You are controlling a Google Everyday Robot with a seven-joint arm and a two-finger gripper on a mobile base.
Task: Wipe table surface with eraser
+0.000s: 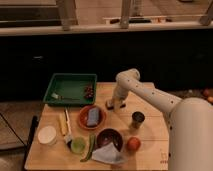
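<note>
Just right of frame centre, the claw (116, 104) is down on the desk (150, 145), apparently over the eraser (112, 105); whether it grips it I cannot tell. A wide stroke could knock the cup (138, 119) or plate (84, 120). The arm hides most of the eraser.

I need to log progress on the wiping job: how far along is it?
Reaching looks done: the gripper is down at the eraser on the table surface, near its far middle. In hand: the eraser sits on the wood under the gripper, right of the green tray. Left: no wiped area shows, so the sweep across the tabletop seems outstanding.
</note>
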